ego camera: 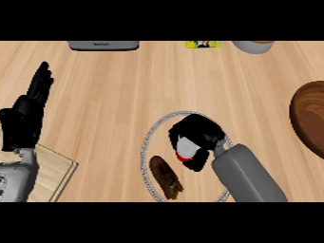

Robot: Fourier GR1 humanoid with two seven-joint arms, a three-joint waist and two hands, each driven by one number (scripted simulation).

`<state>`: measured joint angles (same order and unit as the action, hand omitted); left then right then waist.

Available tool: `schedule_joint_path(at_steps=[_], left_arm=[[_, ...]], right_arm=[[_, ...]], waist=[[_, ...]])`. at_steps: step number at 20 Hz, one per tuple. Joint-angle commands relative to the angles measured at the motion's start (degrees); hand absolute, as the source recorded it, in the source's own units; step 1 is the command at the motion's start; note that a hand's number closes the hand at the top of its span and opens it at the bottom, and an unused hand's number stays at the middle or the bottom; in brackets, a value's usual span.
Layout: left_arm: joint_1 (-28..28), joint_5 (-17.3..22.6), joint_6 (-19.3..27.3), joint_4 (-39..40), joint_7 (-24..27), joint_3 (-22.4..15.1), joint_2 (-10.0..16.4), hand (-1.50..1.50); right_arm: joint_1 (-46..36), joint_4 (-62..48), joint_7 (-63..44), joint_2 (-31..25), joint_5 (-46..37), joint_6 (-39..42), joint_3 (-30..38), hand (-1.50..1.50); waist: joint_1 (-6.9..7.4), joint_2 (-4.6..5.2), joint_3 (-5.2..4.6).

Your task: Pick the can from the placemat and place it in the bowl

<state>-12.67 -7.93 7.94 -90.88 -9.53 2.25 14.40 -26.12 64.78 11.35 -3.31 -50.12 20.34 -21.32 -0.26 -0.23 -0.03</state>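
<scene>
The right hand is curled round the can. Only a patch of the can's white top and a strip of its red side just below show between the black fingers. The can sits over the round placemat, inside its thin grey rim. Whether it stands on the mat or is lifted off it cannot be told from this steep view. The grey right forearm comes up from the lower edge and covers the mat's right side.

Just left of the hand, a dark brown oblong lump lies on the mat, apart from the can.

The wooden bowl is to the right of the hand at the view's right edge, partly cut off. A strip of bare desk lies between it and the mat.

The desk is pale wood with the grain running roughly top to bottom. A broad open stretch lies above and left of the mat.

The left hand rests well apart at the left, fingers straight and pointing up. Beneath its forearm is a light wooden board in the lower left corner.

Along the far edge stand a grey box, a small yellow item and a grey round vessel, all cut off by the frame.
</scene>
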Motion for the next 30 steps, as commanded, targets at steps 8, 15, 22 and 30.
schedule_joint_path(at_steps=[8,15,22,30], left_arm=[[1.6,-0.5,0.4,-1.2,0.2,-0.8,-0.8,0.00],[0.5,0.6,-1.0,-0.5,-0.7,1.7,1.3,0.00],[3.5,0.1,-0.6,-3.0,0.4,0.7,-0.3,0.00],[4.4,1.0,-2.4,2.0,7.0,1.7,-1.1,0.00]], right_arm=[[7.0,15.2,-40.4,3.3,7.1,-28.5,-1.2,1.50],[7.8,33.4,-62.1,3.3,-5.8,-38.6,-8.8,1.50],[10.2,48.0,-73.2,1.1,-17.3,-29.6,-3.9,1.50],[16.6,46.2,-59.6,-5.6,-7.2,-39.8,12.2,1.50]], waist=[[0.24,-0.87,0.10],[-1.04,-0.64,-0.07],[-0.41,-0.15,0.00],[0.08,0.29,0.05]])
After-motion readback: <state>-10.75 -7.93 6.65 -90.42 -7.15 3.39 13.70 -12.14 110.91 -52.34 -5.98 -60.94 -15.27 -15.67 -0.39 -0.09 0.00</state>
